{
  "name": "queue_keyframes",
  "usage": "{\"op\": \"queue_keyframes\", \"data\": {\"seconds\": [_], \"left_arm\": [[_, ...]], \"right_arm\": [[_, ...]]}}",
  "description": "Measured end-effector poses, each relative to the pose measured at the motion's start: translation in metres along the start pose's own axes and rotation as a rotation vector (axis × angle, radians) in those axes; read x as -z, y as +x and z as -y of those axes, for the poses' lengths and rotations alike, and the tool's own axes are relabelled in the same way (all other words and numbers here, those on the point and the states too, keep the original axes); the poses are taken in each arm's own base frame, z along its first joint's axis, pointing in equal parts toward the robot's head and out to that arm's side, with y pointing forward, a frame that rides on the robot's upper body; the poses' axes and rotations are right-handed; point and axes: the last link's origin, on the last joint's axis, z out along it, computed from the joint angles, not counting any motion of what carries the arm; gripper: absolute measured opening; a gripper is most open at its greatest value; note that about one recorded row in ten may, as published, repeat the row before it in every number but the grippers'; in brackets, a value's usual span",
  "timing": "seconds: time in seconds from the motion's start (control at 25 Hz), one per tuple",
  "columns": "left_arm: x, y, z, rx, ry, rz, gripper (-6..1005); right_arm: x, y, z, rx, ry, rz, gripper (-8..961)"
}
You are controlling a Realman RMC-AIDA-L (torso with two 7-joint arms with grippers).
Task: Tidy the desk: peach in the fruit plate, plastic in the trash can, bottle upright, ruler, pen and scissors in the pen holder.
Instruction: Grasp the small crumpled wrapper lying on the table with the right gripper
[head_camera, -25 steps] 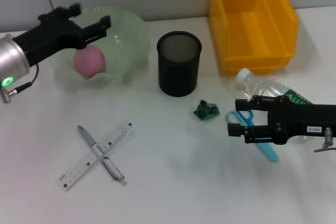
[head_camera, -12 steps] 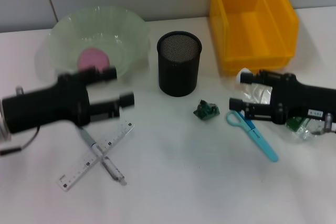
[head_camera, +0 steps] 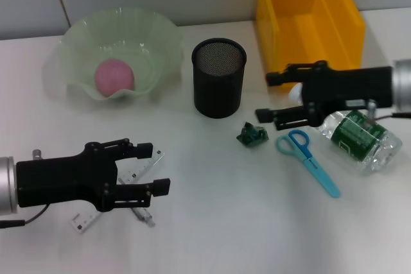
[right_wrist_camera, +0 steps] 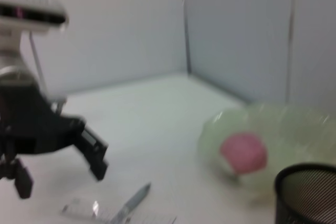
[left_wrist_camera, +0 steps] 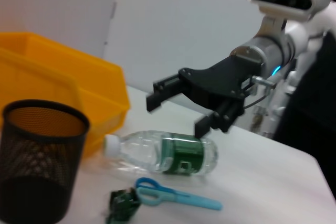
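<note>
Meanwhile, the left gripper (head_camera: 153, 168) hovers unclenched over the crossed ruler (head_camera: 142, 166) and pen (head_camera: 144, 215); the right gripper (head_camera: 273, 96), apparently released, hangs above the bottle (head_camera: 355, 135) lying beside the scissors (head_camera: 308, 158).

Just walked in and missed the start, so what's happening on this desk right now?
A two-armed robot is tidying. The pink peach sits in the pale green fruit plate. The left hand hovers open over the crossed clear ruler and pen. The right hand hangs open near the lying plastic bottle. Blue scissors remain on the table.
</note>
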Motion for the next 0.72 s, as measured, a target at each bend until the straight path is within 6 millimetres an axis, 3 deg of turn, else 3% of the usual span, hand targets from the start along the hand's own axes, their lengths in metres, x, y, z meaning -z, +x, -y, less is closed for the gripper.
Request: {"op": "queue_keyframes", "data": {"seconds": [0.2, 0.4, 0.72], "left_arm": [[0.004, 0.000, 0.004, 0.001, 0.032, -0.009, 846], [0.006, -0.001, 0.004, 0.006, 0.038, -0.012, 847], [0.008, -0.003, 0.004, 0.012, 0.046, -0.011, 846]], "right_arm": [[-0.023, -0.028, 0.003, -0.010, -0.046, -0.238, 707], [-0.039, -0.042, 0.005, 0.024, -0.014, -0.389, 703], [-0.060, -0.045, 0.007, 0.077, 0.039, -0.522, 695]]}}
